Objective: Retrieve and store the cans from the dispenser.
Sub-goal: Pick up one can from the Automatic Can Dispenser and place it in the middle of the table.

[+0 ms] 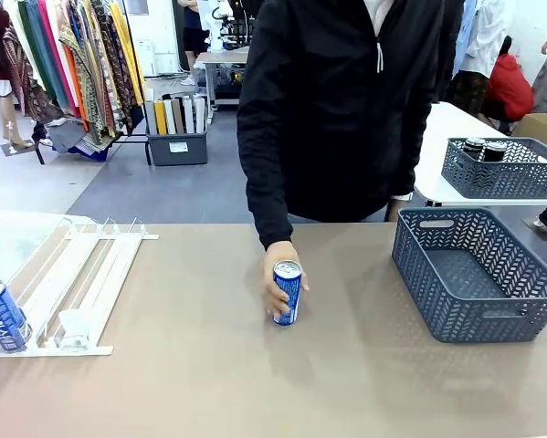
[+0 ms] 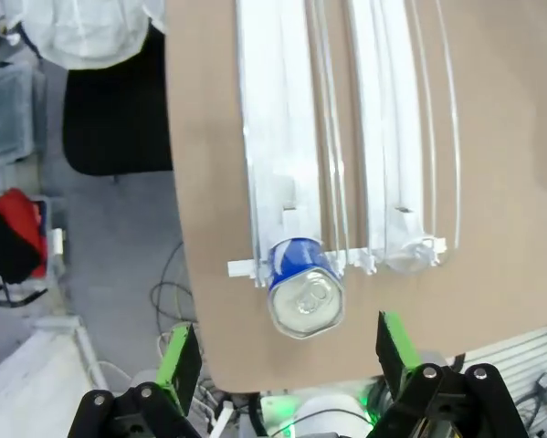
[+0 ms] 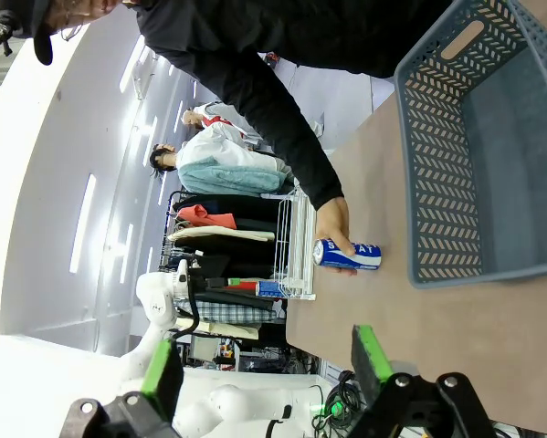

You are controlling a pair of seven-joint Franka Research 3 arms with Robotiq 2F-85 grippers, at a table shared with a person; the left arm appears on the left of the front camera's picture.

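Left pincer [image 2: 287, 356] and right pincer [image 3: 266, 365] were both wide open, holding nothing.
Left pincer hung over the near end of the dispenser [image 1: 81, 274], just short of a blue can [image 1: 1, 317] that sat against the near stop of the leftmost lane. Right pincer hung above the surface [image 1: 209, 383] with nothing between its fingers. A second blue can [image 1: 288, 292] stood upright mid-surface, with the person's hand [image 1: 273, 276] wrapped round it from the far side. The grey basket [image 1: 478, 274] sat at right, well apart from that can.
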